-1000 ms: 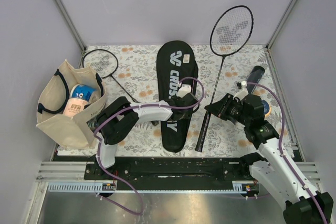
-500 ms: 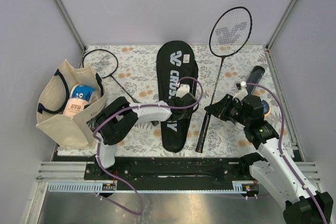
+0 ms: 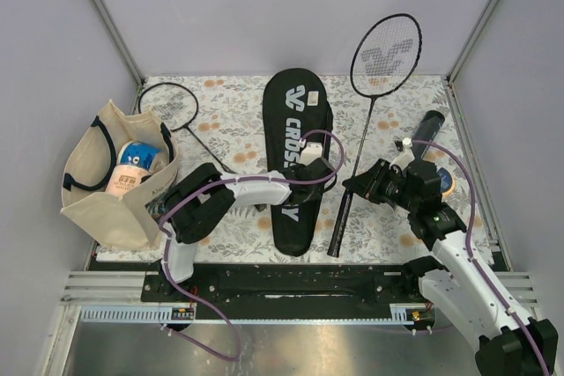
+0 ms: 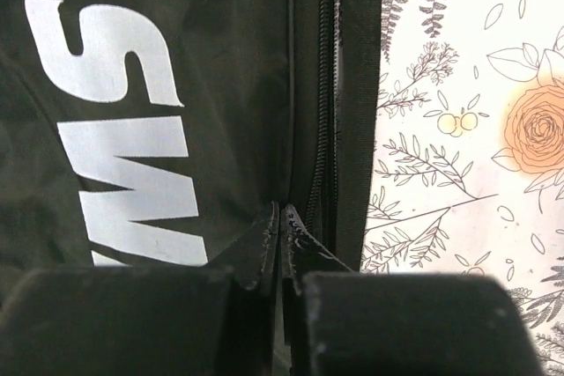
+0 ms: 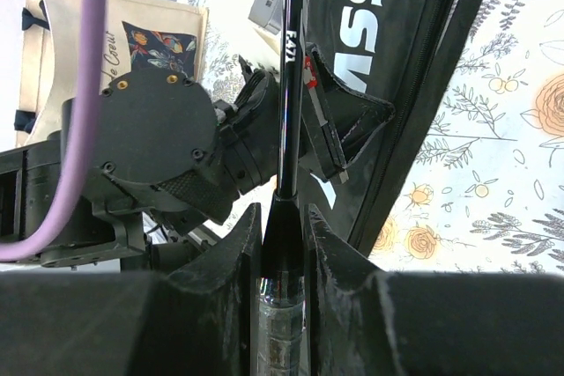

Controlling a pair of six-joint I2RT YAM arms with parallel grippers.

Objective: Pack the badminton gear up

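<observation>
The black "CROSSWAY" cover [image 3: 297, 156] lies flat mid-mat. My left gripper [image 3: 318, 171] sits at its right edge. In the left wrist view its jaws [image 4: 280, 217] are shut, pinching the cover [image 4: 176, 85] at the piped seam beside the zipper [image 4: 326, 129]. My right gripper [image 3: 352, 184] is shut on a racquet [image 3: 385, 48] where shaft meets handle; the racquet's head is raised toward the back wall. The right wrist view shows that grip [image 5: 284, 217] on the racquet [image 5: 289, 59]. A second racquet [image 3: 169, 105] lies back left. The black tube [image 3: 426, 129] lies at the right.
A beige tote bag [image 3: 106, 191] stands at the left with a blue-centred roll inside. Another tape roll [image 3: 448, 184] rests by my right arm. Side rails and the back wall bound the floral mat [image 3: 238, 121].
My left gripper has closed at the cover's right edge. The held racquet's head has drifted slightly left; the right arm has barely moved.
</observation>
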